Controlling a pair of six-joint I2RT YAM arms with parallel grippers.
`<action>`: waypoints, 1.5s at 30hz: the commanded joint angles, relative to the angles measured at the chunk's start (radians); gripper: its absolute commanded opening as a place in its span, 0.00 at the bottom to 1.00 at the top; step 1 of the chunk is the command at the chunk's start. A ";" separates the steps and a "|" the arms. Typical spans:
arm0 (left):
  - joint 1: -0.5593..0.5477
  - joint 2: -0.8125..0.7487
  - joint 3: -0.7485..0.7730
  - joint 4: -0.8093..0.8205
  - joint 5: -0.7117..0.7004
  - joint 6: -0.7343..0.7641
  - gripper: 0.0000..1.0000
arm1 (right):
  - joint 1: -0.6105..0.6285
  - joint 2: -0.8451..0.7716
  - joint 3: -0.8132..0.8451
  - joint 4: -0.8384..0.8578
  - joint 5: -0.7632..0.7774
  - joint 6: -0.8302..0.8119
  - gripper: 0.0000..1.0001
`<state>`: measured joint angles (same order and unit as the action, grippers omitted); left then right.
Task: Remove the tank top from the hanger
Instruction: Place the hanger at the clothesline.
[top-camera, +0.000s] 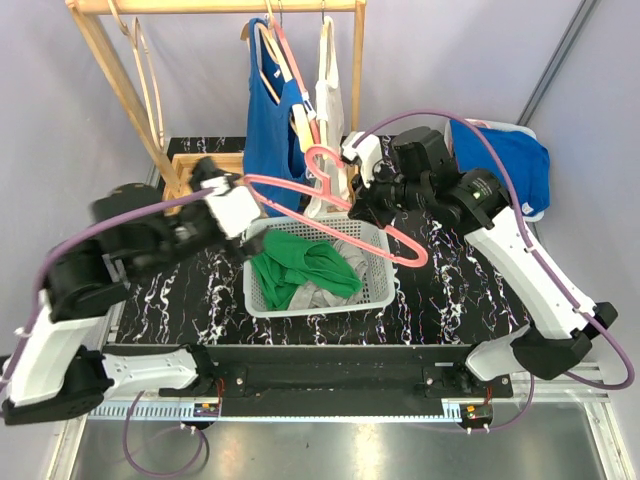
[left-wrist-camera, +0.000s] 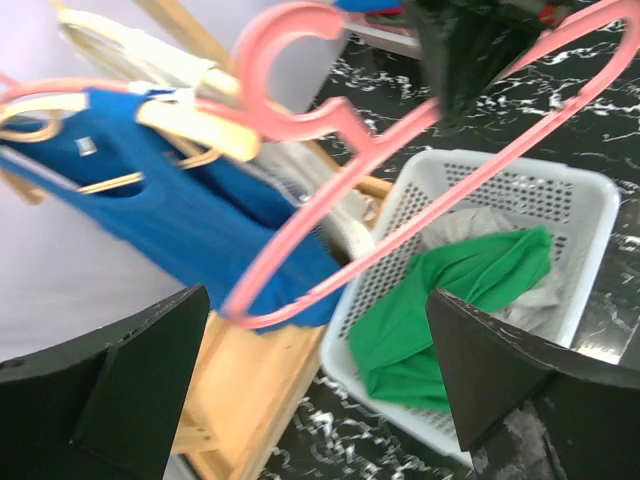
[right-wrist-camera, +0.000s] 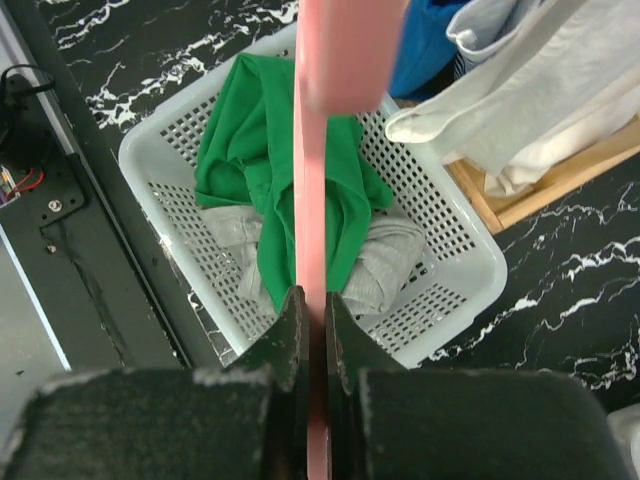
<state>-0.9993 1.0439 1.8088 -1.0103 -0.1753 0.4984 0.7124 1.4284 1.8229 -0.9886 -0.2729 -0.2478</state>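
A bare pink hanger (top-camera: 322, 160) hangs in the air over the white basket (top-camera: 312, 308). My right gripper (top-camera: 366, 200) is shut on its upper bar, and the right wrist view shows the pink bar (right-wrist-camera: 312, 200) pinched between the jaws of that gripper (right-wrist-camera: 312, 305). A green tank top (top-camera: 300, 265) lies crumpled in the basket on grey cloth. My left gripper (top-camera: 235, 205) is open near the hanger's left end. In the left wrist view its jaws (left-wrist-camera: 315, 295) stand wide and hold nothing, with the hanger (left-wrist-camera: 330, 115) above and beyond them.
A wooden clothes rack (top-camera: 110, 60) stands at the back, its base frame (left-wrist-camera: 250, 390) beside the basket (left-wrist-camera: 590, 200). On it hang a blue tank top (top-camera: 268, 130), a white garment (top-camera: 328, 95) and empty wooden hangers (top-camera: 145, 70). Blue cloth (top-camera: 520, 160) lies at the back right.
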 joint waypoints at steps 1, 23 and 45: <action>0.076 -0.050 0.032 -0.129 0.109 0.071 0.99 | 0.025 -0.063 0.016 -0.005 -0.020 -0.102 0.00; 0.306 0.110 0.161 -0.217 0.641 0.111 0.99 | 0.073 -0.295 -0.117 0.033 -0.279 -0.196 0.00; 0.446 0.136 0.158 -0.404 0.901 0.161 0.00 | 0.073 -0.319 -0.134 0.235 -0.193 -0.208 0.00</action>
<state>-0.5621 1.2144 1.9923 -1.3869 0.7128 0.7151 0.7811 1.1435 1.6989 -0.9543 -0.5041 -0.4759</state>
